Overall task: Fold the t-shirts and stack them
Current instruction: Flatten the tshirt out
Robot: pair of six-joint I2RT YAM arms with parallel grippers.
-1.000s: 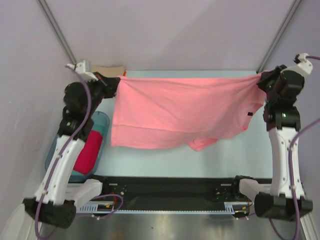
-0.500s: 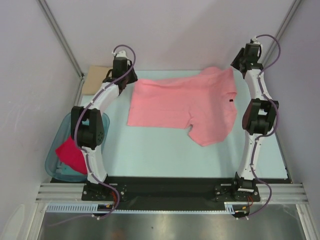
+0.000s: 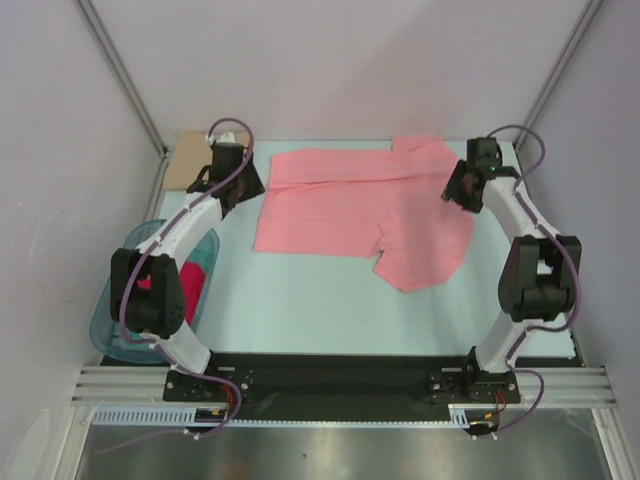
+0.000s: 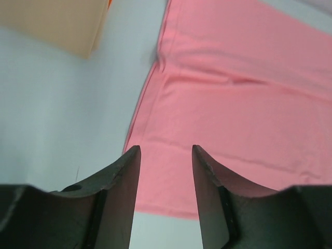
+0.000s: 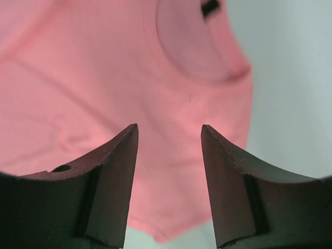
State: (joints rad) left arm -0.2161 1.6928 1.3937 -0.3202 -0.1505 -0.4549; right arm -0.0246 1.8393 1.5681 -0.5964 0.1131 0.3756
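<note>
Down at the left a translucent teal plastic tub (image 3: 103, 318) sits off the table's near corner. A crimson-pink shirt (image 3: 196, 276) lies bunched inside it, partly hidden behind the left arm. At the far left corner of the table there's a tan shirt (image 3: 188, 160), folded flat.

The left gripper (image 4: 165, 155) hangs just over the left edge of the salmon-pink t-shirt (image 3: 345, 210). Its fingers are parted with a clear gap between them and nothing is held; through the gap you see pink cloth and, below its edge, a strip of pale table.

The t-shirt itself lies spread on the middle of the table (image 3: 300, 300), turned sideways with the neck toward the right. One sleeve points to the back wall and the other toward the arms. A shallow crease runs along its far edge.

The right gripper (image 5: 168, 135) hovers above the collar end, its fingers likewise apart and gripping nothing. The neck opening and the small dark label (image 5: 210, 7) show just beyond its tips.

The tabletop is a pale blue-green. Plain lavender-grey walls (image 3: 330, 60) close it in on three sides, and slanting metal posts (image 3: 122, 75) stand at the back corners.
</note>
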